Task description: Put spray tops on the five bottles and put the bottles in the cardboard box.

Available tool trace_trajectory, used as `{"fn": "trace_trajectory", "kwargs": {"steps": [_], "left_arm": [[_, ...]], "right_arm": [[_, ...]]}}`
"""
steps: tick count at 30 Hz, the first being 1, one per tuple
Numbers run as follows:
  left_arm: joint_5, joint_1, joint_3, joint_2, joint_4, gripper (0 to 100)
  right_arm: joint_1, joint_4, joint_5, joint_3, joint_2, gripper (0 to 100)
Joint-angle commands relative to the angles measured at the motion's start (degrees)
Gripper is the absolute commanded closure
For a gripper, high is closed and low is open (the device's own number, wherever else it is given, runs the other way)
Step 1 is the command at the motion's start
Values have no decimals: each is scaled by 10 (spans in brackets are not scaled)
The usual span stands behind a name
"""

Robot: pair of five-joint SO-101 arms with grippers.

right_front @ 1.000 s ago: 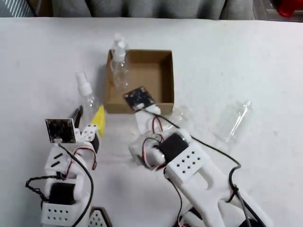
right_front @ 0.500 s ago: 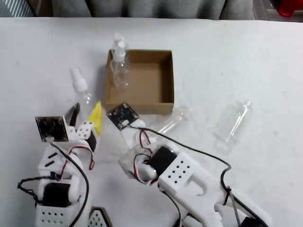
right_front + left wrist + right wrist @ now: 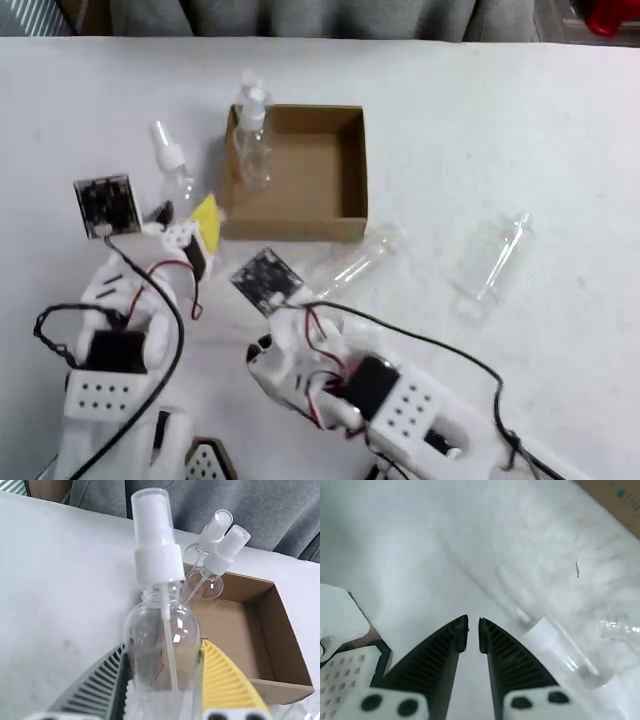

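Left gripper (image 3: 162, 652): closed on the body of a clear spray-topped bottle (image 3: 160, 615), with the grey finger (image 3: 107, 680) on one side and the yellow finger (image 3: 220, 680) on the other. Held with the spray top uppermost, at the left of the high view, just left of the cardboard box (image 3: 295, 228). Box open at the top, standing near the centre of the frame on the white worktop (image 3: 500, 120). Two further capped bottles (image 3: 252, 135) upright and close together at the upper-left corner of the box; cannot tell whether both stand inside.

Right gripper (image 3: 473, 630): closed to a narrow slit, nothing between the black fingers. Positioned over bare worktop at the lower centre of the high view, below the box. First lying bottle (image 3: 352, 262) on its side just below the lower-right corner of the box, near the gripper and not touching it. Second lying bottle (image 3: 490, 258) on its side farther right, well apart from the box, with its open neck pointing to the upper right.
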Motion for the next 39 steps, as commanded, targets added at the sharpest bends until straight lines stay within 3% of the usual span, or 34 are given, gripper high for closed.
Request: {"fn": "trace_trajectory", "kwargs": {"steps": [1, 12, 22, 31, 39], "left_arm": [[11, 1, -68, 17, -19, 978], [11, 108, -144, 20, -19, 978], [6, 162, -114, 16, -18, 978], [5, 196, -77, -76, -10, 978], [5, 208, -40, -201, 62, 978]], "right_arm": [[-5, -40, 7, 24, -76, 983], [-5, -286, 5, 226, -268, 983], [9, -269, 3, 293, -474, 983], [21, -273, 3, 293, -465, 983], [39, -274, 3, 293, -465, 983]]}}
